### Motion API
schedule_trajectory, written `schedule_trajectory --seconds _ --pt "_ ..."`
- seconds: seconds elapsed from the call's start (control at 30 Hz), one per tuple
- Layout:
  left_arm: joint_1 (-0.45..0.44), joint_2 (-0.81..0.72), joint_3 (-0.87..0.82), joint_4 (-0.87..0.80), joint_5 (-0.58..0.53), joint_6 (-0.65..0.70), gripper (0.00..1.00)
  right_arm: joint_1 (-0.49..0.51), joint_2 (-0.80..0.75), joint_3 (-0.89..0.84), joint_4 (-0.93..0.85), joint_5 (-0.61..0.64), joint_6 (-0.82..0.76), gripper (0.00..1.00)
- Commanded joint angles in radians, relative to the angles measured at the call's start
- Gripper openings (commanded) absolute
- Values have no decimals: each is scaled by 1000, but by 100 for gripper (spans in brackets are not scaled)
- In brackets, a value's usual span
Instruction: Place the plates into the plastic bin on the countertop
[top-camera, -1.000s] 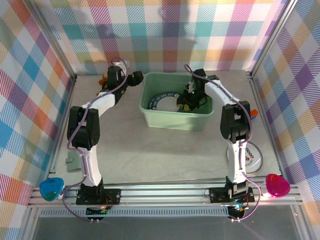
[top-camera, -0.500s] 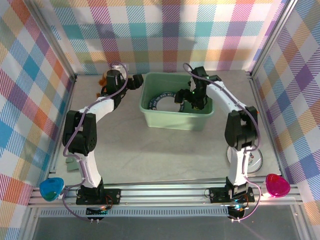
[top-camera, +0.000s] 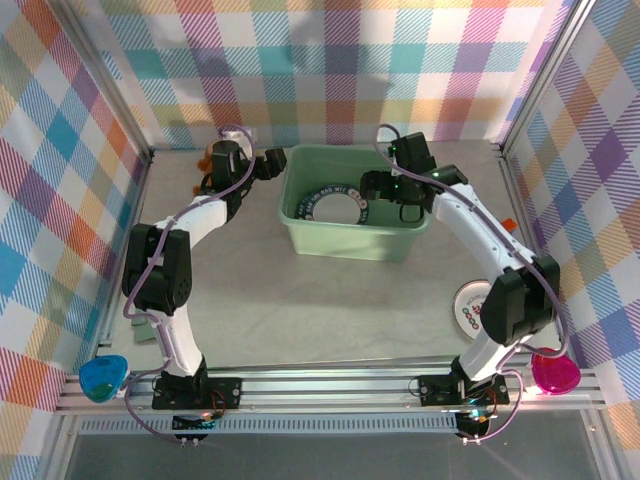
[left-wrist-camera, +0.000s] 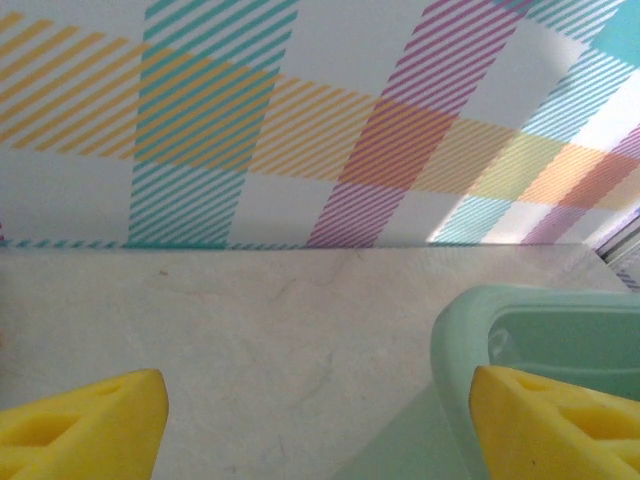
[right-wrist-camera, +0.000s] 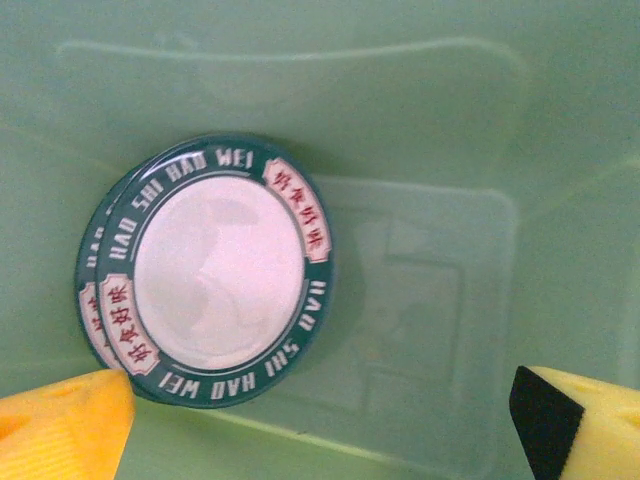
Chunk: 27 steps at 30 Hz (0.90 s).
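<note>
Two stacked plates (right-wrist-camera: 220, 265) with dark teal lettered rims and red marks lie inside the plastic bin (right-wrist-camera: 450, 120), towards its left side (top-camera: 335, 207). My right gripper (right-wrist-camera: 320, 430) hangs open above the bin's floor, to the right of the plates, with nothing between its yellow fingers (right-wrist-camera: 60, 425). From above, the right gripper (top-camera: 372, 186) is over the bin (top-camera: 352, 240). Another plate (top-camera: 472, 308) with red dots lies on the countertop (top-camera: 300, 300) at the right. My left gripper (left-wrist-camera: 318, 430) stands open and empty beside the bin's left corner (left-wrist-camera: 470, 330), also seen from above (top-camera: 273, 162).
An orange object (top-camera: 205, 155) sits in the far left corner behind the left arm. A small grey-green piece (top-camera: 140, 325) lies at the countertop's left edge. A small orange item (top-camera: 510, 225) rests by the right rail. Plaid walls (left-wrist-camera: 300, 120) enclose the space.
My right gripper has opened, left a plate on the stack in the bin, and drawn up and back to the right. The right arm's swing uncovered the left part of the plate on the countertop. The left arm barely moved.
</note>
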Motion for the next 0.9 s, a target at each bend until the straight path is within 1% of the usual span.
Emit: schedule_trajectory --seconds 0.0,0.07,0.13,0.27,0.4,0.5,0.57,0.7,0.87 --pt "3 -45 73 -133 28 -9 79 0 -114 0 -33 129 2 97" --pt "8 -45 107 -209 37 -24 79 0 -159 -9 -92 191 33 98" --pt "16 -43 135 -264 49 -59 79 -12 -215 -40 -129 224 61 100" --pt "26 -49 140 -284 74 -110 79 -103 -326 -131 -209 214 154 100" --pt "25 -73 111 -269 92 -128 78 -235 -399 -208 -286 156 185 100" --pt "24 -92 92 -273 100 -127 78 -332 -394 -258 -328 103 166 99" --pt "24 -107 84 -288 101 -124 78 -384 -375 -292 -348 90 153 99" --pt "24 -142 56 -317 97 -117 78 -502 -327 -360 -329 14 112 99" --pt "23 -176 37 -359 94 -108 78 -585 -229 -393 -300 -20 45 99"
